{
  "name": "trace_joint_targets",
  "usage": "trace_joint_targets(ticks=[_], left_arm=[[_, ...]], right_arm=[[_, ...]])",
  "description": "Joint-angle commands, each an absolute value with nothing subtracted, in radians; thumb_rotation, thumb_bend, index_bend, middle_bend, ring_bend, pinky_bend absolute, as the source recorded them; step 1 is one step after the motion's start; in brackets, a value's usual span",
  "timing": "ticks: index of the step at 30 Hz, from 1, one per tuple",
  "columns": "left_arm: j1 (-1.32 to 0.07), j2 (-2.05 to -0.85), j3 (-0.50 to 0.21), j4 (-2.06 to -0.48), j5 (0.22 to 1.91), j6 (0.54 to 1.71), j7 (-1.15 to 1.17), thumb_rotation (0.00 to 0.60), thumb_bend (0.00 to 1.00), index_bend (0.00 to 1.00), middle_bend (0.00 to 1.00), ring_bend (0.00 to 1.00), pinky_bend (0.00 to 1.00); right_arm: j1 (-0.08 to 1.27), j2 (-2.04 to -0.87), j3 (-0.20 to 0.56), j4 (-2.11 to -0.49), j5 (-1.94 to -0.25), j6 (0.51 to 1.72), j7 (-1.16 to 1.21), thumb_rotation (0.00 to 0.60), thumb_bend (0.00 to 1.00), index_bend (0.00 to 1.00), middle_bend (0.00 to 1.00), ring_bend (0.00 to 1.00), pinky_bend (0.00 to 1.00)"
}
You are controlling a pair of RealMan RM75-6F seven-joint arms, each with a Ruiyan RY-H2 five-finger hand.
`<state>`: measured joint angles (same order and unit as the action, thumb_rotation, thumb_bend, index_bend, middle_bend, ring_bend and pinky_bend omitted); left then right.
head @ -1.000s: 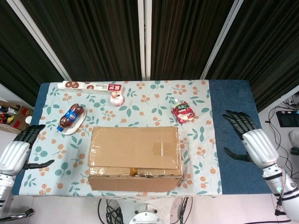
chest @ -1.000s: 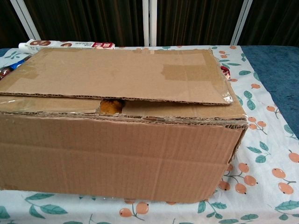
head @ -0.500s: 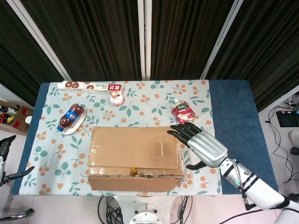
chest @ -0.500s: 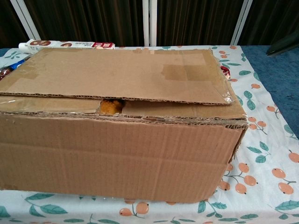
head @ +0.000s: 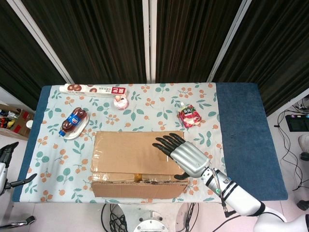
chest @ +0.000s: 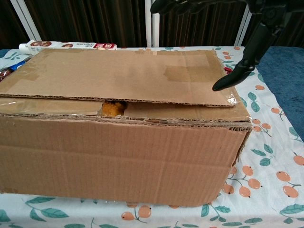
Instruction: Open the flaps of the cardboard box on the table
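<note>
Since the earlier frames, the right hand [head: 179,155] has travelled inward from the table's right side and is now above the right half of the cardboard box [head: 139,163], fingers spread and holding nothing; the chest view shows it clear of the lid, thumb pointing down toward the right edge. Only a sliver of the left hand [head: 6,153] shows at the frame's left edge, well apart from the box; it is open and holding nothing. The box sits at the near centre of the table [head: 239,125], on a floral cloth. The step in hand is judged to be the approach, with no flap yet raised. The top flap [chest: 123,75] is flat corrugated board with a taped patch, overlapping a lower flap and leaving a thin gap along the front edge. The next move probably calls for hooking fingertips under that free edge and lifting.
</note>
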<state>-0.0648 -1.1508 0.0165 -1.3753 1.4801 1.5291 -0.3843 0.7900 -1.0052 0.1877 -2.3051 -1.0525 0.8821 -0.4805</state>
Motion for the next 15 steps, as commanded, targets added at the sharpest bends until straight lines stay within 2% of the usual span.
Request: trace_joint_targets(ticks=[1,15], left_arm=[[-0.062,-1.15,0.014,-1.37,1.484,1.528,-0.388,0.418,0.0,0.0,0.08,0.07,0.16],[-0.047,-1.157,0.004,-1.342,1.49,1.52,-0.421,0.417,0.0,0.0,0.08,0.07,0.16]], right_arm=[[0.824,-1.054,0.163,-2.307,-1.0,0.915,-0.539,0.6,0.0,0.0,0.0,0.0,0.0],[0.904,-1.211,0.116,-2.274,-0.892,1.033,-0.712,0.6,0.0,0.0,0.0,0.0,0.0]])
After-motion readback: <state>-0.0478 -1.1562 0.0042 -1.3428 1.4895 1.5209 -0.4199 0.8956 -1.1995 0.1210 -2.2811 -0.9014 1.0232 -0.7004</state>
